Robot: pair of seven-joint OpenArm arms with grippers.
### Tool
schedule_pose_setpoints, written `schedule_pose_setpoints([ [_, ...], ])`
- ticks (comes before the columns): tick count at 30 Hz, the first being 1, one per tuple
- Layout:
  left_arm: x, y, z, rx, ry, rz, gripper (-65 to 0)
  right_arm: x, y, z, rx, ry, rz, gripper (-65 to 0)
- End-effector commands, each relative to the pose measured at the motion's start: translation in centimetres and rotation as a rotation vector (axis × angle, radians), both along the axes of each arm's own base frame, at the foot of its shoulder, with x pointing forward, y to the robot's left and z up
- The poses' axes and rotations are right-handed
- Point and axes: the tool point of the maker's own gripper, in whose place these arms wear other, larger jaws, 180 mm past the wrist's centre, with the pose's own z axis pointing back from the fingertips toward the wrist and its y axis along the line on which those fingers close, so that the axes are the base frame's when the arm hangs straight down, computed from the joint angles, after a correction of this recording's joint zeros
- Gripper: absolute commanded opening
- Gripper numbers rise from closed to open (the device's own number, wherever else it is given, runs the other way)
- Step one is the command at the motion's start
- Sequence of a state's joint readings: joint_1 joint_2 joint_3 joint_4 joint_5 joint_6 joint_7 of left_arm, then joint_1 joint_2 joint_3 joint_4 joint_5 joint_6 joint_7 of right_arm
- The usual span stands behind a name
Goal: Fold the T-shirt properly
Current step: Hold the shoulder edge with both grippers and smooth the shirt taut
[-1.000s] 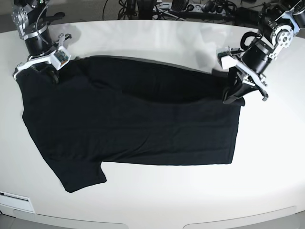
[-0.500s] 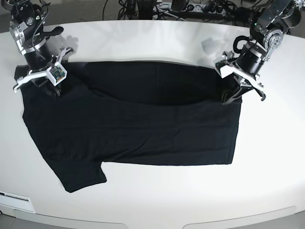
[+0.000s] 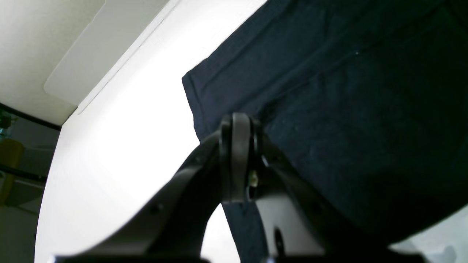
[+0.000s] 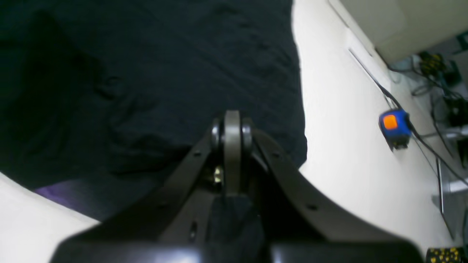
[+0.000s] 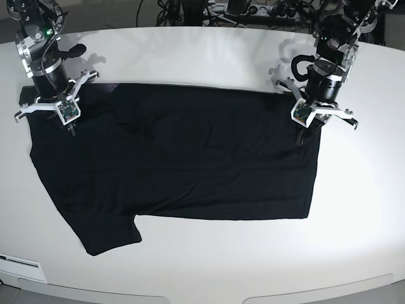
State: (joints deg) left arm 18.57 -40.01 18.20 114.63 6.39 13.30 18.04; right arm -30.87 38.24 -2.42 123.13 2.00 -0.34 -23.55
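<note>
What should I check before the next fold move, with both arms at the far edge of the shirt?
1. Left gripper shut on the T-shirt: ok; the wrist view shows fingers closed with cloth between them.
2. Right gripper shut on cloth: ok, fingers closed with cloth bunched below them.
3. Both grips at matching corners: cannot tell; the right one sits near the sleeve.
4. Cloth between the grips flat: not ok, creases run across the middle.
5. Near sleeve tucked in: not ok, it sticks out toward the front edge.
6. Table in front free for the fold: ok.
</note>
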Motion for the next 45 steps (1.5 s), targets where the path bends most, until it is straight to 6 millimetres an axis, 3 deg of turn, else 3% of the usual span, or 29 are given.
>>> schedule_pose_setpoints([
  [1, 0.7, 0.1, 1.5, 0.019, -0.064, -0.012, -65.0, 0.7, 0.0, 1.5, -0.011, -0.054, 0.016, -65.0],
  [5, 1.2, -0.8, 1.8, 0.058, -0.076, -0.086, -65.0, 0.9, -0.5, 0.8, -0.017, -0.036, 0.002, -65.0],
  [10, 2.2, -0.5, -1.5, 0.103, 0.043, -0.182, -65.0, 0.6, -2.4, -4.8, 0.024, 0.132, -0.032, -65.0],
  [13, 2.4, -0.1, -3.5, 0.089, 0.139, -0.215, -65.0, 0.7, -3.9, -7.0, 0.019, 0.186, -0.086, -65.0],
  [19, -0.9, 1.3, -9.3, 0.097, 0.378, -0.271, -65.0, -2.3, -4.2, -11.7, 0.052, 0.395, -0.108, -65.0],
  [24, -4.2, 1.6, -11.6, 0.146, 0.523, -0.292, -65.0, -4.3, -3.8, -13.1, 0.078, 0.498, -0.126, -65.0],
  [28, -7.2, 1.0, -11.8, 0.172, 0.585, -0.314, -65.0, -6.6, -3.5, -13.7, 0.062, 0.561, -0.12, -65.0],
  [32, -9.5, -0.6, -10.4, 0.174, 0.584, -0.386, -65.0, -8.5, -2.4, -13.0, 0.044, 0.59, -0.094, -65.0],
  [36, -10.1, -0.9, -9.1, 0.214, 0.558, -0.427, -65.0, -10.1, -2.3, -12.1, -0.028, 0.586, -0.084, -65.0],
  [45, -10.4, 1.0, -8.9, 0.281, 0.583, -0.44, -65.0, -15.6, -2.6, -12.8, -0.056, 0.689, -0.097, -65.0],
])
